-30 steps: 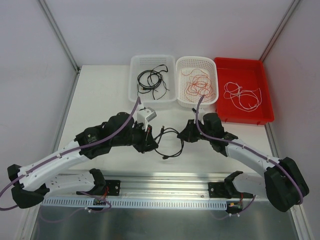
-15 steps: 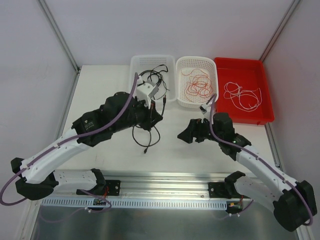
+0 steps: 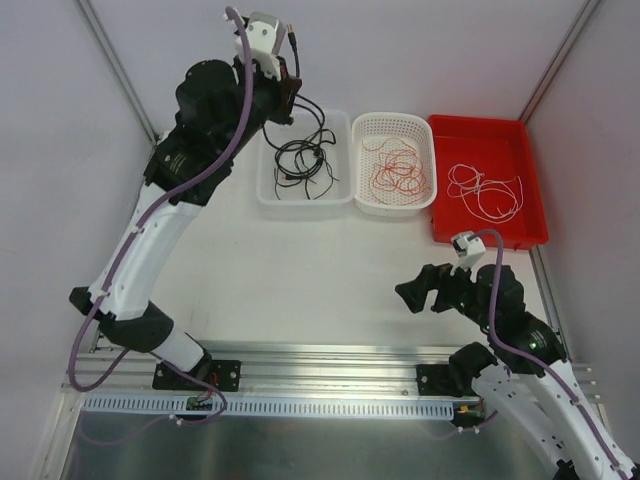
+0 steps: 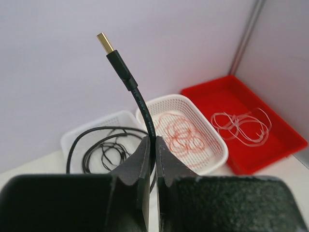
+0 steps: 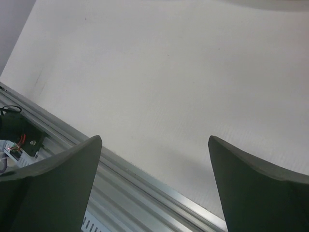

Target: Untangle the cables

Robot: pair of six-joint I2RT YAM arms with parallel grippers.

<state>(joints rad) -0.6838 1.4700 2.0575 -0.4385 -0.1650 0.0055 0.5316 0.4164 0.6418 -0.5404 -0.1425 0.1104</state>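
Left gripper (image 4: 150,145) is clamping 1 black cable (image 4: 138,98) (plug upward) above white tray (image 3: 300,200); right gripper (image 5: 154,145) is gaping, holding nothing.

The overhead camera looks down from high behind the near edge over the whole table (image 3: 300,270). The left wrist camera, raised high, shares its red tray (image 4: 212,99). The right wrist camera closely faces the table's front rail (image 5: 145,186).

One black cable (image 4: 140,104) is standing upright in the left jaws, gold-tipped plug topmost, its tail hanging into the other black cables (image 3: 300,160) lying looped in the white tray (image 3: 300,200). Orange-red cables (image 3: 400,172) are lying tangled in the mesh basket (image 3: 362,200) — white cables (image 3: 485,192) are sprawling in the red tray (image 3: 530,150).
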